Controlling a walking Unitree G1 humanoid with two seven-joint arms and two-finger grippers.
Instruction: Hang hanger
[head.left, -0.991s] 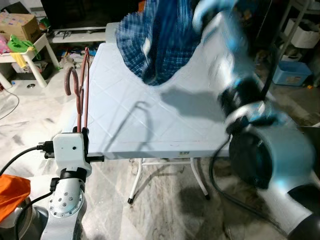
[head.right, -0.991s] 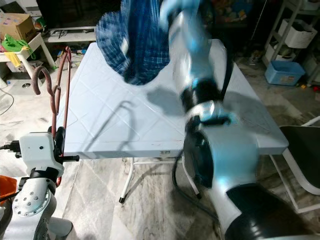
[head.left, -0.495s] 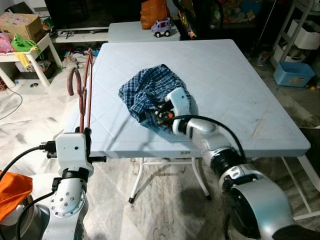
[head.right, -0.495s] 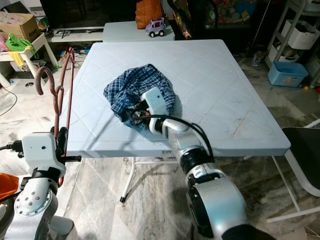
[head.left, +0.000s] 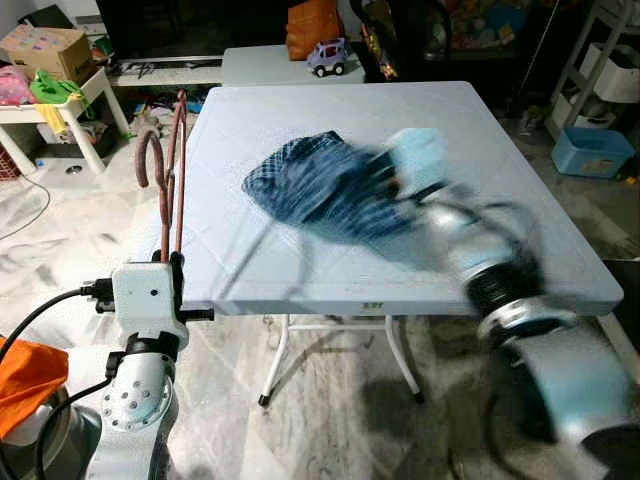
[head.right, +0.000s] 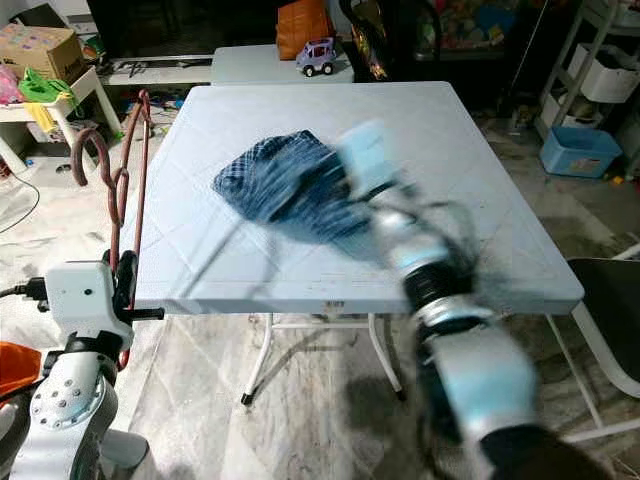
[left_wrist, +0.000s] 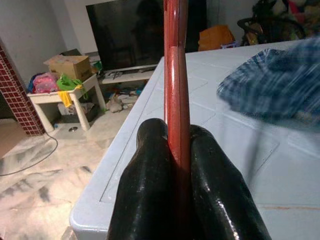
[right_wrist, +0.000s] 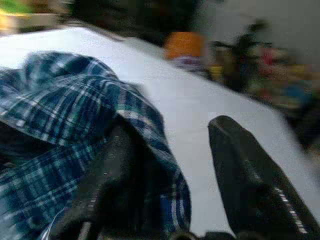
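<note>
Hanger (head.left: 172, 170) upright beside table (head.left: 520, 250) edge.

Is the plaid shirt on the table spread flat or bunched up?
Bunched up. The plaid shirt lies in a crumpled heap on the table, folds showing in the right wrist view beside the right gripper, its jaws apart.

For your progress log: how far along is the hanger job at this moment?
Done: left gripper has its jaws shut on the red hanger, upright beside the table. In hand: right gripper, jaws open, at the plaid shirt, motion-blurred. Left: shirt isn't on the hanger; nothing hung.
</note>
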